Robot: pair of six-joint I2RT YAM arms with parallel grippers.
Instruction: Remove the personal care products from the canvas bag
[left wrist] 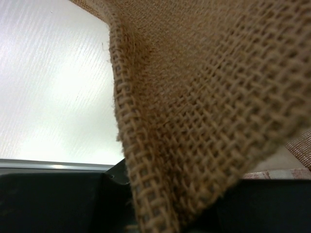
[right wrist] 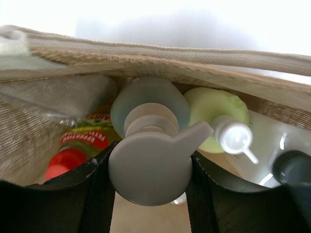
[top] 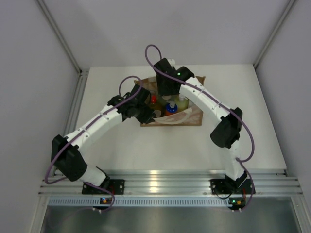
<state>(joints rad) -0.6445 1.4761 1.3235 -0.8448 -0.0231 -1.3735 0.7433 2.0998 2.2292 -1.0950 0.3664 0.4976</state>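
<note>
The tan canvas bag lies at the table's middle, mouth open. My left gripper is shut on the bag's left rim; its weave fills the left wrist view and runs down between the jaws. My right gripper is inside the bag, shut on the beige pump head of the grey-green bottle. Around it stand the yellow red-capped bottle, the pale-green white-capped bottle, a dark cap and the silvery tube. The orange blue-capped bottle shows from above.
The white table spreads around the bag, walled left, right and back. An aluminium rail runs along the near edge by the arm bases. The bag's cream handle hangs over its near side.
</note>
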